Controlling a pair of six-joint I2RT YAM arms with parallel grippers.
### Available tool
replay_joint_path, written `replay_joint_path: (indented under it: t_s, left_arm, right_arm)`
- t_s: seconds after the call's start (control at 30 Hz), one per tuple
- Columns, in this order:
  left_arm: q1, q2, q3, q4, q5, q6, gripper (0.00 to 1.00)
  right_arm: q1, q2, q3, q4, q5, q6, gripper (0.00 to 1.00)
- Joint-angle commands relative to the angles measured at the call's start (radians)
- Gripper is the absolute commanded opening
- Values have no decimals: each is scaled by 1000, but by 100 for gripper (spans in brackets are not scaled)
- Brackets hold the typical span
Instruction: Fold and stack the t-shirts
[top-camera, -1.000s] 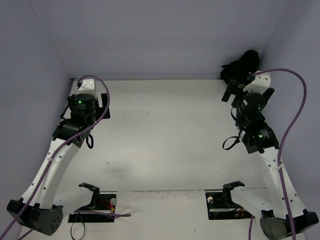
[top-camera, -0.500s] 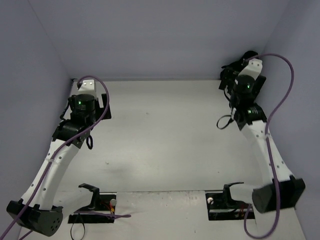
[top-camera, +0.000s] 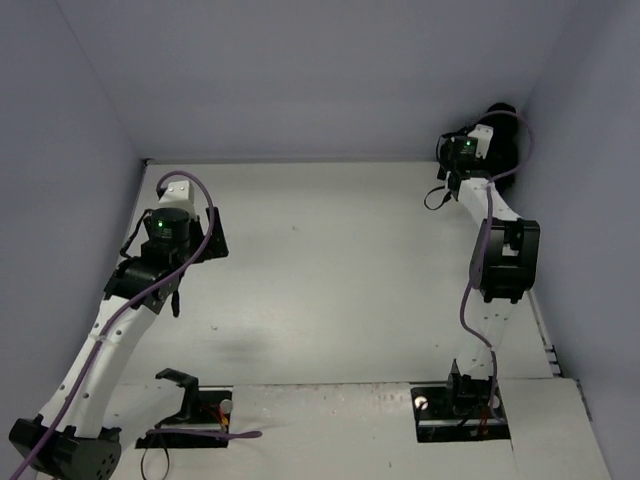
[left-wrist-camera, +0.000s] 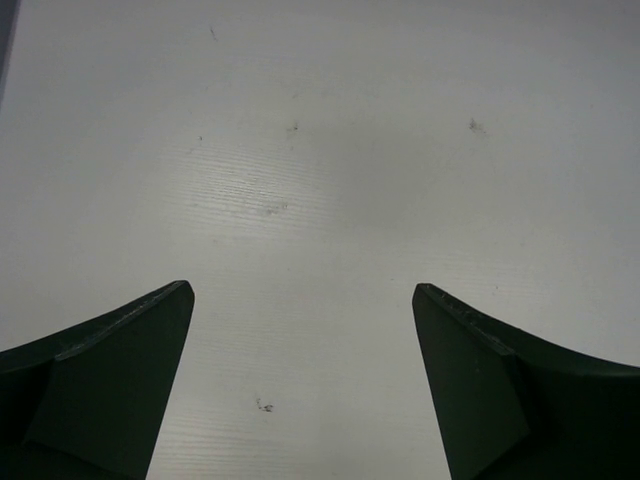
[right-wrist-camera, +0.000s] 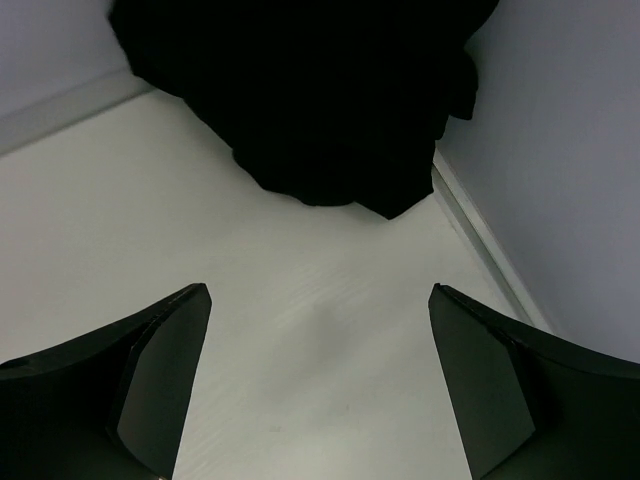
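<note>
The black t-shirt (right-wrist-camera: 310, 90) lies bunched in a heap at the top of the right wrist view. It is pushed into the corner where the table (right-wrist-camera: 120, 210) meets the wall (right-wrist-camera: 570, 140) on the right of the frame. The right gripper (right-wrist-camera: 318, 292) faces it squarely, its two fingers spread wide at the lower left and lower right with only bare table between them. They hold nothing and do not touch the cloth. The shirt lies straight ahead of the fingers and a touch left of centre, its nearest hem hanging toward the gap. In the top view the same dark bundle (top-camera: 506, 115) fills the upper right corner, with the right arm stretched out beside it. The left gripper (left-wrist-camera: 300, 288) hovers over bare table at the left of that view, well apart from the shirt, its fingers also spread and empty. The right arm is therefore plainly the nearer one. As a crumpled heap the shirt shows no clear long axis, though it spreads more across the wrist view than toward the fingers. The next move probably means going forward and down onto the near edge of the cloth, and the wall close on the right leaves little room on that side.
</note>
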Motion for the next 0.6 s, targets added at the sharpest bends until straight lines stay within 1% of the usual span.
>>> replay_joint_path:
  t_s: [0.0, 0.1, 0.27, 0.43, 0.47, 0.57]
  left_arm:
    - [-5, -6, 19, 35, 29, -11, 89]
    - [-4, 4, 28, 20, 23, 2, 89]
    - [-4, 13, 34, 11, 26, -4, 89]
    - [-5, 14, 19, 5, 43, -25, 89]
    - [-4, 13, 15, 3, 45, -28, 89]
    - [-4, 15, -9, 0, 56, -38, 89]
  right_arm:
    - [-69, 77, 119, 125, -62, -133, 89]
    - [-124, 158, 190, 149, -120, -166, 90]
    - [-150, 291, 337, 156, -179, -244, 91]
    - [-176, 436, 513, 158, -250, -249, 91]
    - [-176, 470, 550, 157, -254, -253, 90]
    - [-176, 546, 622, 160, -295, -260, 79]
